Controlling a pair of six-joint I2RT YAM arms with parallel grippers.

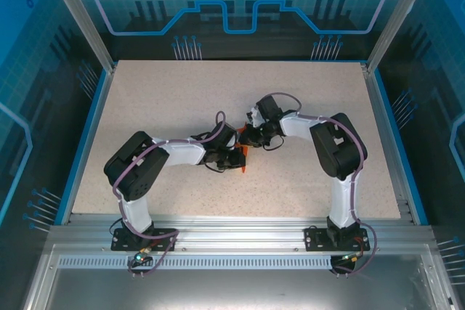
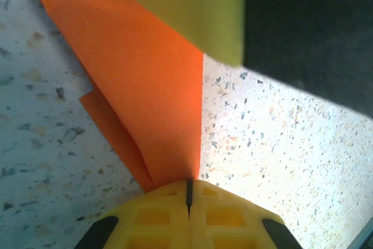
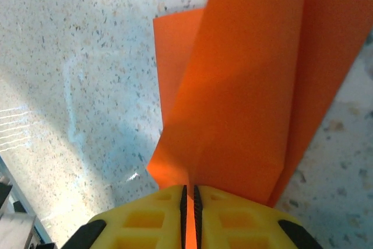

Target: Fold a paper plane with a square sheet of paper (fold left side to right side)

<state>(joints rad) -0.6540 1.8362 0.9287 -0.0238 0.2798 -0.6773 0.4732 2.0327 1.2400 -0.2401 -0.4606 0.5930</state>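
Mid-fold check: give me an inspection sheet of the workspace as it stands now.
Surface: speckled beige table with blue edging.
Job's things: orange paper, folded into overlapping layers, between the two grippers at mid-table.
Clutter: nothing seen.
Grippers: left gripper shut on a tip of the paper; right gripper part open around its opposite end.
Cables: purple cables looped along both arms.
Surroundings: aluminium frame and blue panels enclosing the table.

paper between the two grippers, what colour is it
Plain orange-red paper, no pattern; shows best in the right wrist view.
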